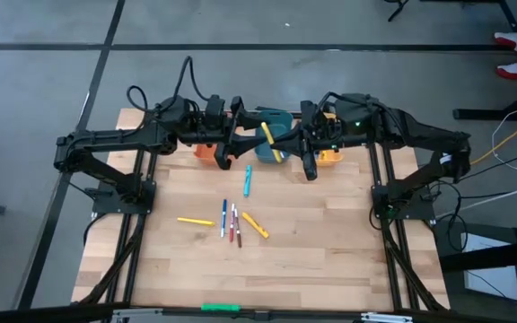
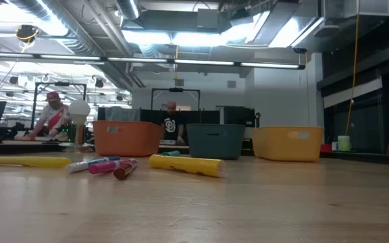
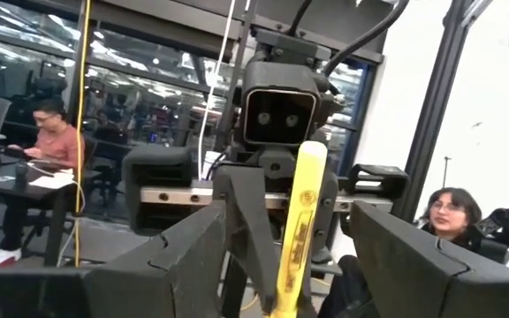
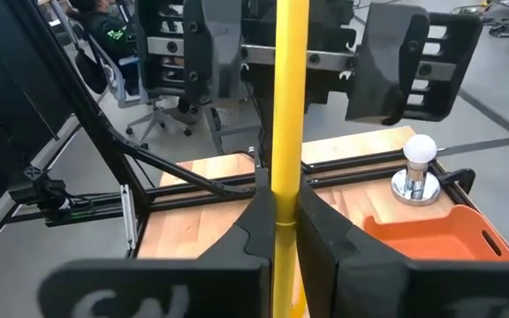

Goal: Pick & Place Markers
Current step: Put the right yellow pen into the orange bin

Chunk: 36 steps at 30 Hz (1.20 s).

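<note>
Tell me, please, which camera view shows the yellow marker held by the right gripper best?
The right wrist view: the yellow marker stands upright, clamped in the right gripper. The left wrist view shows it too; the high view shows it small; the low view misses it.

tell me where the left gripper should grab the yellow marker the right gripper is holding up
Take the yellow marker on its free upper barrel, above the right gripper, which pinches it near its middle. It stands upright between the open left gripper fingers, so come in level and close across the barrel.
</note>
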Each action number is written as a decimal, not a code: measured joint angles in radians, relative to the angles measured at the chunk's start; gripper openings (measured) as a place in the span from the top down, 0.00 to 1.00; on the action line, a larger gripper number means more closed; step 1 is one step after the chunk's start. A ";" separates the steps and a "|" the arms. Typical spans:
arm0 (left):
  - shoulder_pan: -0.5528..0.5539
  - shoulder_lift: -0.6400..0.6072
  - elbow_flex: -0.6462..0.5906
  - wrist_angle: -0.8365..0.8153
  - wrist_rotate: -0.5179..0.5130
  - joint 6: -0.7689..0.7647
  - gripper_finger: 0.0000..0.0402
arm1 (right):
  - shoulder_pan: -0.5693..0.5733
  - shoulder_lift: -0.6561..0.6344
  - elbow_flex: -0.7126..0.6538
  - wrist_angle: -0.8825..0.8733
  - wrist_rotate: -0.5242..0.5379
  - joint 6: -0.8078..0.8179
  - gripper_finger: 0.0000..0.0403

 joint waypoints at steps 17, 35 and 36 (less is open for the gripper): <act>0.000 0.000 0.000 0.003 0.003 0.000 0.53 | 0.000 0.015 0.000 0.010 0.000 -0.003 0.93; -0.001 0.000 0.000 0.003 0.035 0.046 0.94 | 0.000 0.015 0.000 0.018 0.000 -0.002 0.93; -0.004 0.000 0.000 0.003 0.035 0.051 0.94 | 0.000 0.015 0.000 0.018 0.000 -0.002 0.93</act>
